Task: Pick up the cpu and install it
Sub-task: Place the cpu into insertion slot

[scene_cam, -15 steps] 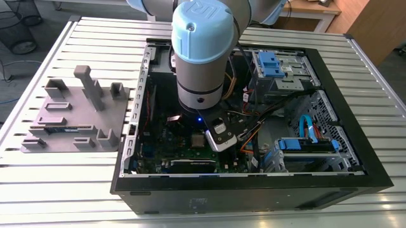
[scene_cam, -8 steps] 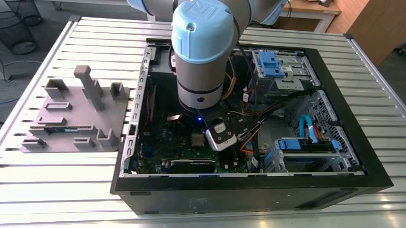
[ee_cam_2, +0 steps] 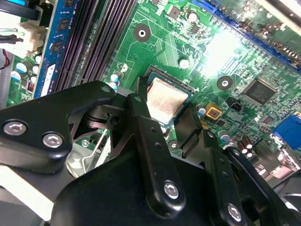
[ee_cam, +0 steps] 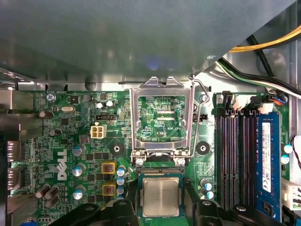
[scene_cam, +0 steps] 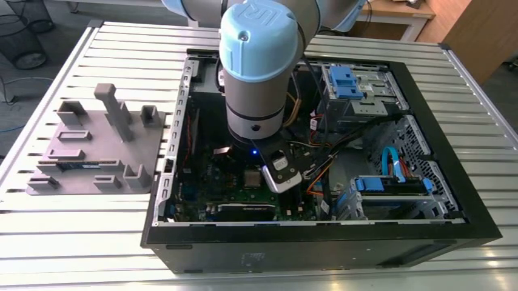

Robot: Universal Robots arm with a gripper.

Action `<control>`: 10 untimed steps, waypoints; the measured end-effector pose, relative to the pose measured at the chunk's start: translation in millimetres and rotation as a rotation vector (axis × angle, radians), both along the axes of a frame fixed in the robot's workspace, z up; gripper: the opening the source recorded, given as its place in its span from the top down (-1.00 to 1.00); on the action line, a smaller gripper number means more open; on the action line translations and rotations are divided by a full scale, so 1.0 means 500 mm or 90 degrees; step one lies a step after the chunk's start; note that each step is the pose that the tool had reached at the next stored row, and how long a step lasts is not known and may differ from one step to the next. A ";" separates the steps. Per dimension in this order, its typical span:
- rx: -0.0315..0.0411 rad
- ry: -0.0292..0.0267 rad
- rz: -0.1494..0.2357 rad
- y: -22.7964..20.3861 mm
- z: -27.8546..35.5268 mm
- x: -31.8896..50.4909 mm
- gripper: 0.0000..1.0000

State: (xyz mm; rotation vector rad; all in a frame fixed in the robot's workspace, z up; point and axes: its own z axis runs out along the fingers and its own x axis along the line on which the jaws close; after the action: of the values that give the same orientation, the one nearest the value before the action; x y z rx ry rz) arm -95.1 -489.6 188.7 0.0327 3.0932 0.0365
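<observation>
Silver-topped, the cpu (ee_cam: 161, 197) lies flat in the socket on the green motherboard (ee_cam: 56, 122). The hinged metal frame (ee_cam: 162, 84) is swung open just beside it. The gripper (ee_cam_2: 164, 100) straddles the cpu — you cannot tell whether it clamps the chip or stands clear of it. In the exterior view, the grey fixture plate (scene_cam: 89, 151) lies at 9 o'clock from the computer case (scene_cam: 324, 248).

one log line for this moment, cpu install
step: install cpu | cpu: flat in socket | frame: open | gripper: at cpu, grip unclear
</observation>
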 end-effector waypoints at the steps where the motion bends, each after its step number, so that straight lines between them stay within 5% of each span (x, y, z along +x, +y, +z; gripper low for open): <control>1: 0.0001 -0.0001 0.000 0.0001 -0.001 0.001 0.06; 10: 0.0003 -0.0002 0.000 0.0001 -0.002 0.002 0.06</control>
State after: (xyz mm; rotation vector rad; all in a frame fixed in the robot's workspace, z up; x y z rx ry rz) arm -94.2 -489.5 187.9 0.0320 3.0929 0.0371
